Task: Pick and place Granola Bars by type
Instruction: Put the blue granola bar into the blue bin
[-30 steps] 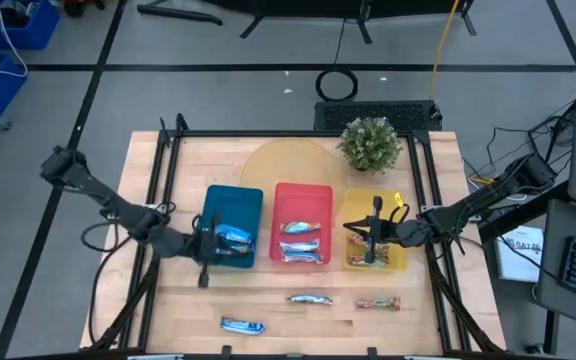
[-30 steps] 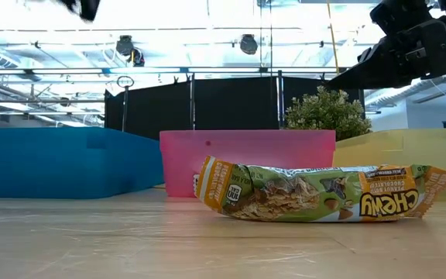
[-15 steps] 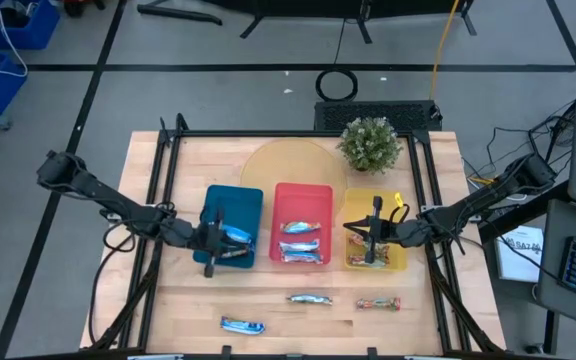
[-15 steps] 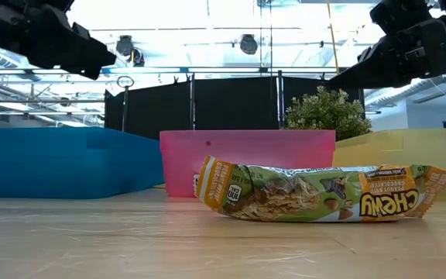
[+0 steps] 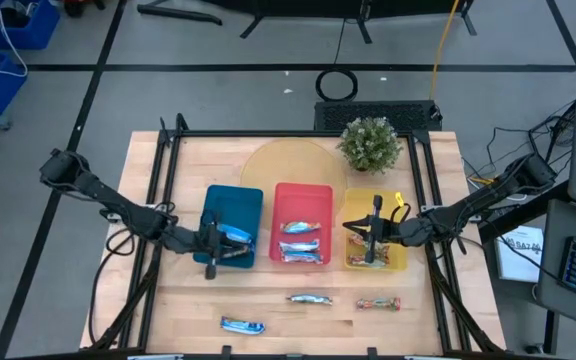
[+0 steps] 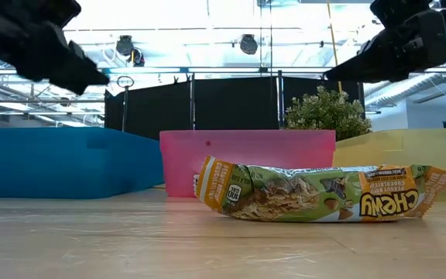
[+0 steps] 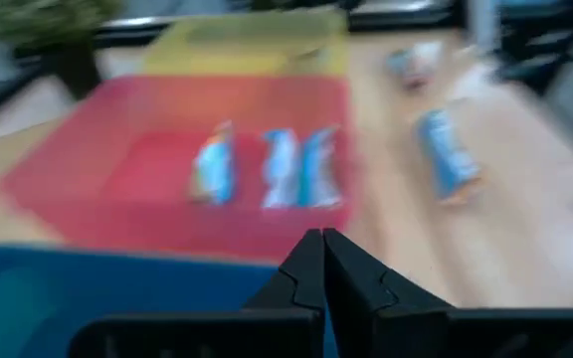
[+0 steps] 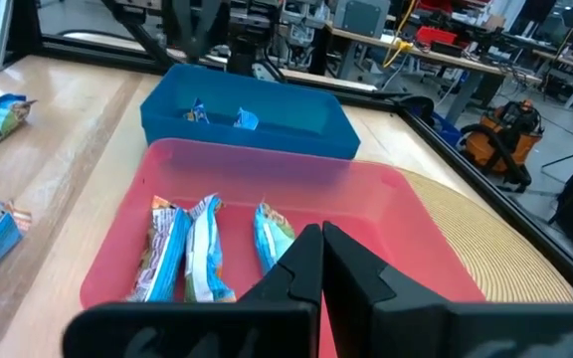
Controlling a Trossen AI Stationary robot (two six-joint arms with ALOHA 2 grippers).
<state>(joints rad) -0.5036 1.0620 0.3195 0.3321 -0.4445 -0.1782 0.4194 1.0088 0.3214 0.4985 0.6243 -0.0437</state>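
A blue granola bar lies in the blue tray. Three silvery-blue bars lie in the red tray; they also show in the right wrist view. On the table near the front edge lie a silvery bar, an orange-and-green bar and a blue bar. My left gripper hovers shut over the blue tray's near part, its fingers holding nothing. My right gripper hovers shut over the yellow tray, its fingers together and pointing toward the red tray.
A potted plant and a round mat lie behind the trays. A black frame borders the table on both sides. In the low view the orange-and-green bar lies just in front of the camera.
My left gripper has moved a little toward the table's right, in over the blue tray, and has come lower in the low view. The bars and the right arm have stayed in place.
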